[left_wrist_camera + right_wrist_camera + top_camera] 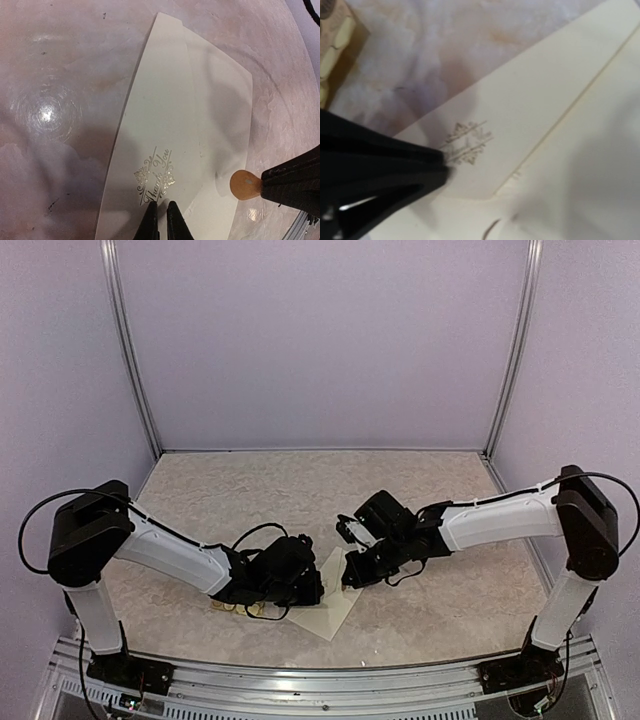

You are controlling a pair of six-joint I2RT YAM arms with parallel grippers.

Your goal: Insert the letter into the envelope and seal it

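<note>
The cream envelope [330, 608] lies flat between the arms, its flap [165, 130] folded down, with a gold "Thank You" print [155, 176] on it. My left gripper [161, 216] is shut, its tips resting on the flap just below the print; it also shows in the top view [308, 585]. My right gripper [264, 183] is shut on a round tan sticker [243, 184] and holds it just above the envelope's right edge, near the flap's point. In the right wrist view only the sticker's edge [492, 229] shows, not my right fingers. No letter shows.
The tan card of round stickers [238, 608] lies on the table under my left arm, left of the envelope; its corner shows in the right wrist view [332, 40]. The marbled tabletop [300, 500] extends behind, walled on three sides.
</note>
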